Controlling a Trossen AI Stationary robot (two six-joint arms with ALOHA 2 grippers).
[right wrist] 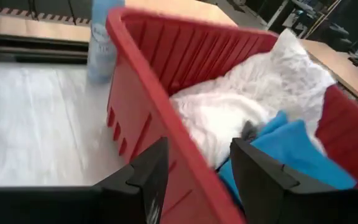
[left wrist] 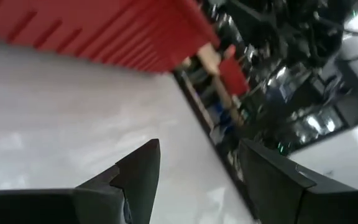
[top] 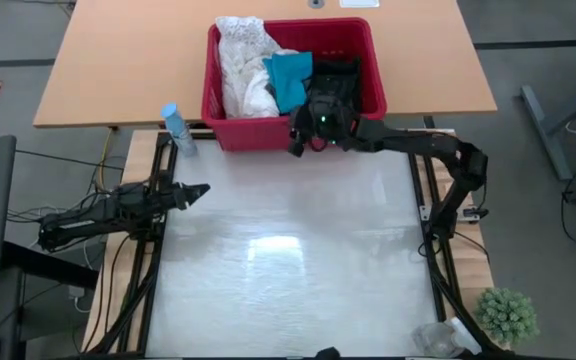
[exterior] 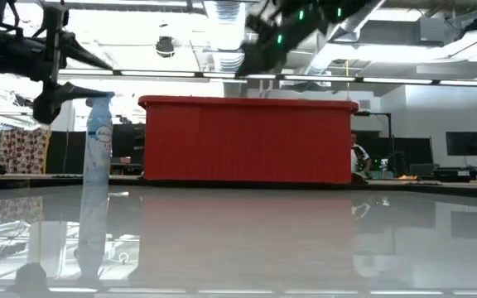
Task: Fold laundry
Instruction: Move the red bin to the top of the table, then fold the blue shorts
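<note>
Red basket (top: 368, 45) is reached by the right gripper (right wrist: 194, 180), fingers spread and empty above its near wall.
White top (right wrist: 229, 115), teal piece (right wrist: 291, 149) and black clothes (top: 340, 78) lie inside; one garment alone should be pinched, then lifted clear. The left gripper (left wrist: 197, 180) is held spread at the table's left edge.

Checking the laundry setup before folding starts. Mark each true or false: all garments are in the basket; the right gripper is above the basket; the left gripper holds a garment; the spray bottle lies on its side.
1. True: the white lacy garment and teal garment lie in the red basket.
2. True: the right gripper hovers over its front rim.
3. False: the left gripper is open, empty.
4. False: the spray bottle stands upright.
</note>
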